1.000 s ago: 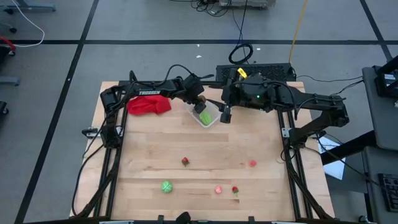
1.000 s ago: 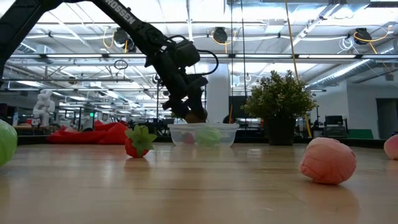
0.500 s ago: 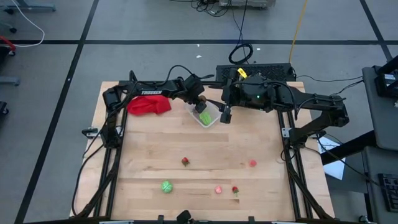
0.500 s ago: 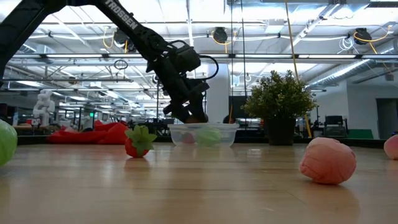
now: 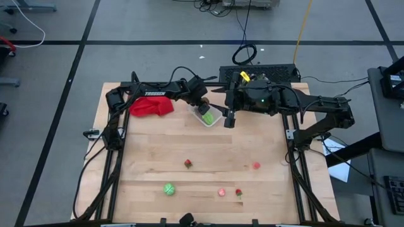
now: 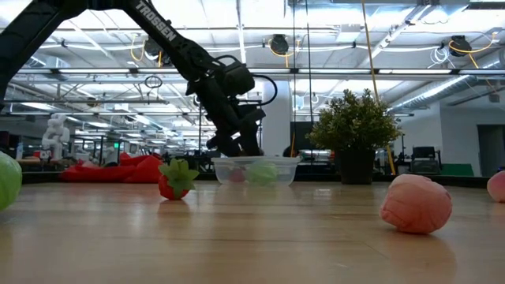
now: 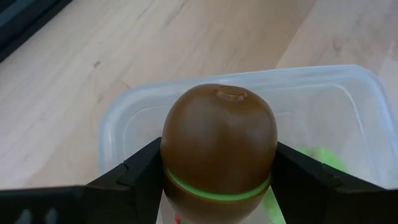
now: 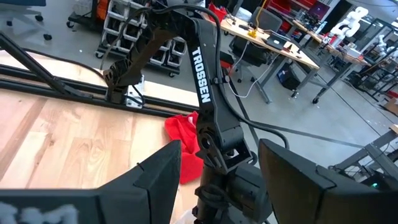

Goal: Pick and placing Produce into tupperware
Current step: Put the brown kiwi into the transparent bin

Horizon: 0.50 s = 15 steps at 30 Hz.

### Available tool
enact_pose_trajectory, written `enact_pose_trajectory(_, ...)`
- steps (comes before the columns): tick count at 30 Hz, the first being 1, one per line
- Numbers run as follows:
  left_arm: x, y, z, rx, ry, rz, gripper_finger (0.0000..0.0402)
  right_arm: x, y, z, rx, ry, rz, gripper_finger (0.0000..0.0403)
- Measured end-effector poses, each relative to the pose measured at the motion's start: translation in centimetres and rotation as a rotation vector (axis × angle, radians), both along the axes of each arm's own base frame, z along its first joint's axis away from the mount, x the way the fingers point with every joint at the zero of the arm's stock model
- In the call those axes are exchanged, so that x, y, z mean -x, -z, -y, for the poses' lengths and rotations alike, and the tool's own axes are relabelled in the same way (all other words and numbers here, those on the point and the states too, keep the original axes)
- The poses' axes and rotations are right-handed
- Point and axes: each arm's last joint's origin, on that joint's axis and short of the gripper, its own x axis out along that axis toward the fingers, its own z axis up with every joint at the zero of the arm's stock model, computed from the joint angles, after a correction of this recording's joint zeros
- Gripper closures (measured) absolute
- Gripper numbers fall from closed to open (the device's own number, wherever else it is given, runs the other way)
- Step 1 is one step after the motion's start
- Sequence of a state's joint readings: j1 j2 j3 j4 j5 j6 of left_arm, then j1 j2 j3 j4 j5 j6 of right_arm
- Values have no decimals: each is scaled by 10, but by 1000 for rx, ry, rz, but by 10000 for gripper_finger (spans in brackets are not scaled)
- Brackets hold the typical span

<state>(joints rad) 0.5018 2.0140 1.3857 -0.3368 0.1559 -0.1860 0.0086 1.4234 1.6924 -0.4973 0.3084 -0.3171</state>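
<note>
Fingers of the left gripper (image 7: 217, 180) clamp a brown kiwi (image 7: 218, 149) over the tupperware (image 7: 348, 99); the right's spread.

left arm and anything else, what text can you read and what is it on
"TROSSEN": white letters on the left arm's link, clear in the right wrist view.
"TROSSEN": same link in the low view.
"TROSSEN": on that arm in the high view too, small but readable.
No other readable text.

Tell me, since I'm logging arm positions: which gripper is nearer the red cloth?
Left. The left gripper holds a brown fruit over the clear container, just beside the red cloth. The right gripper hangs on the container's far side, open.
</note>
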Motion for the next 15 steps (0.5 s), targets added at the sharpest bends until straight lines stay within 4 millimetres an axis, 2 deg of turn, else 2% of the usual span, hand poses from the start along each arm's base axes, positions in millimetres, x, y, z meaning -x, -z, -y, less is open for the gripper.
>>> enact_pose_trajectory(10, 0, 0, 1, 5, 4, 0, 158, 0, 0, 0, 0, 0, 0, 197)
enact_pose_trajectory(15, 0, 0, 1, 6, 3, 0, 135, 0, 0, 0, 2, 0, -1, 197)
